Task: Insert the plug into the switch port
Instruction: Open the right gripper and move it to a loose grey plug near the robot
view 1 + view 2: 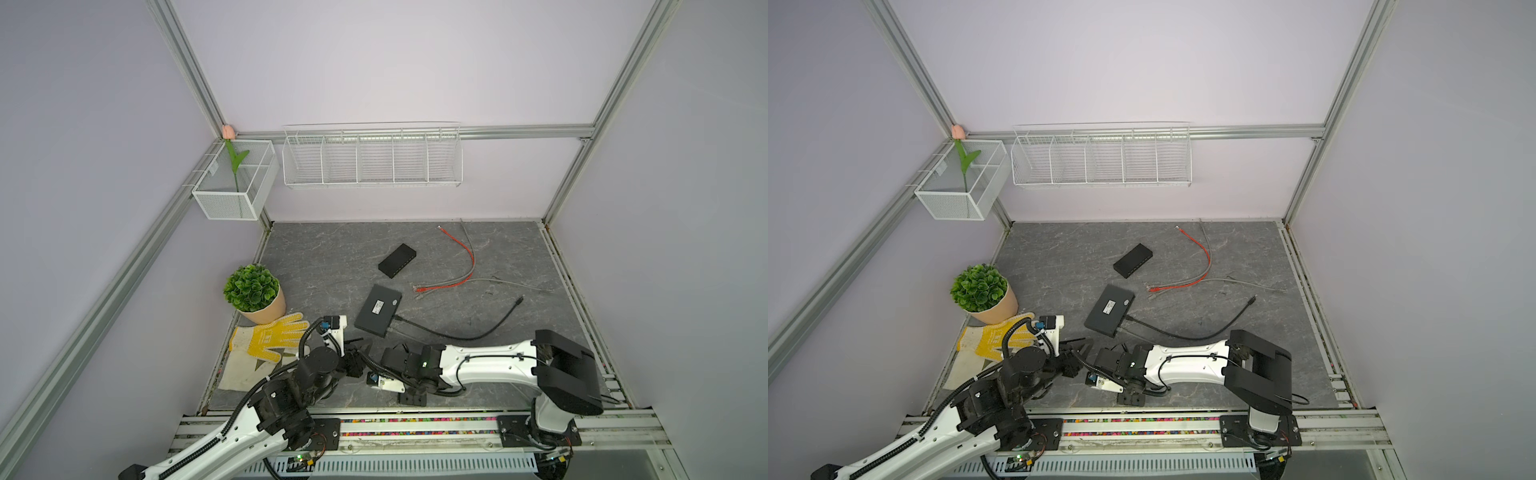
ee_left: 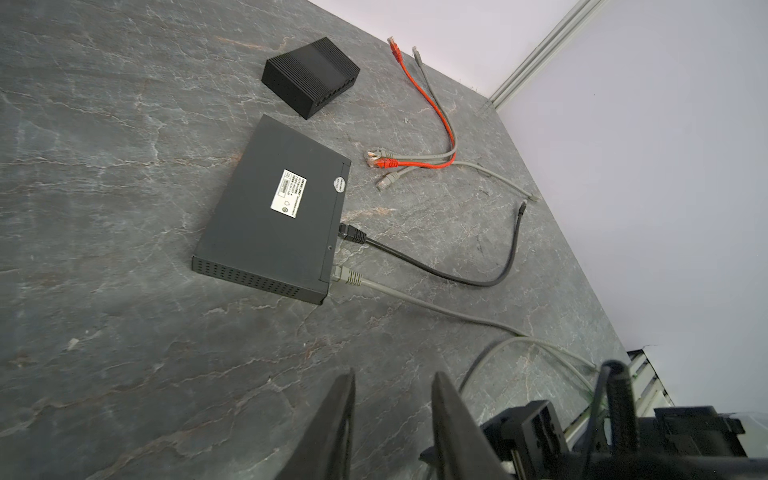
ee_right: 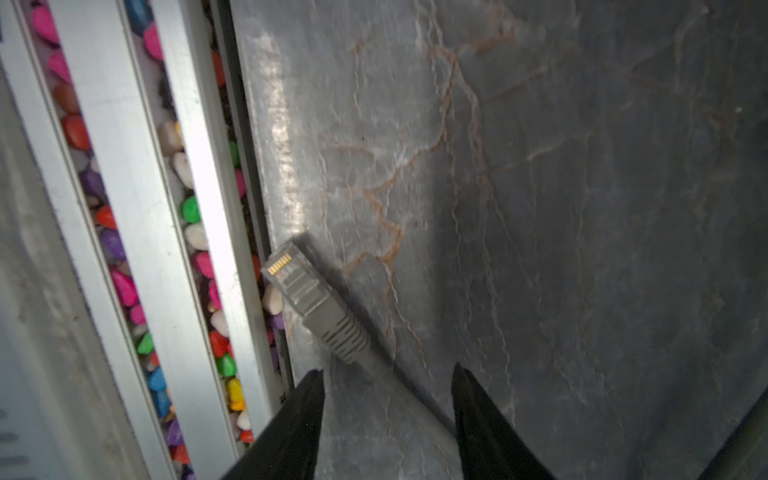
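Observation:
The switch [image 2: 274, 212], a flat dark box with a white label, lies on the grey stone table [image 1: 324, 266] in both top views. A black plug [image 2: 352, 233] and a grey plug [image 2: 345, 276] sit in ports on its side. A loose grey plug [image 3: 309, 297] lies by the table's front edge, its gold contacts facing the camera. Its cable runs back between the fingers of my right gripper [image 3: 387, 370], which is open and grips nothing. My left gripper [image 2: 392, 374] hovers open and empty in front of the switch [image 1: 378, 309], a short way from it.
A small black box [image 1: 397, 260] and loose red and grey cables [image 1: 457, 270] lie behind the switch. A potted plant [image 1: 253, 291] and a yellow glove [image 1: 274, 336] sit at the left. The front rail [image 3: 124, 208] holds coloured pebbles.

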Available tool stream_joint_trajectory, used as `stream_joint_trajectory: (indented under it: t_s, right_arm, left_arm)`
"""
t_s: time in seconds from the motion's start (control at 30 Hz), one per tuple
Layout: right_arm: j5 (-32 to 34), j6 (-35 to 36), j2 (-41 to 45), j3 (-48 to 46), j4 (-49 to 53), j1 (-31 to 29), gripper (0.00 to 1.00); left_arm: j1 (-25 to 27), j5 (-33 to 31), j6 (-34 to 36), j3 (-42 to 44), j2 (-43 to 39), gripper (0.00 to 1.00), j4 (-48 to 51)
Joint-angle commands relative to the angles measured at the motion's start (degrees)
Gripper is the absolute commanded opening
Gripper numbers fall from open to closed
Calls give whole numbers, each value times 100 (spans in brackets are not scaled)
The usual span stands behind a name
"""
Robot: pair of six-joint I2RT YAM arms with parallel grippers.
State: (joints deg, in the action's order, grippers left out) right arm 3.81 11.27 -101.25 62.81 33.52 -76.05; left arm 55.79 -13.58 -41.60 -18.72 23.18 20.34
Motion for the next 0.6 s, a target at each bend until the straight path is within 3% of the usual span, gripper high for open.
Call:
stream_joint_trajectory:
  t_s: [0.0, 0.27, 0.47, 0.57]
  right_arm:
    - [-290, 250, -242, 135, 26, 81, 53]
    - [-642, 235, -325, -103, -199, 324, 44]
    - [-650, 182, -363, -265, -470, 494, 19]
    - [-388, 187, -173, -375, -666, 537, 13]
  left_arm:
    - [34, -94, -81, 31, -65, 34, 81]
    - [42, -182, -45, -90, -126, 34, 202]
    - [36, -454, -7, -331, -564, 34, 702]
    - [35, -641, 77, -552, -827, 34, 1030]
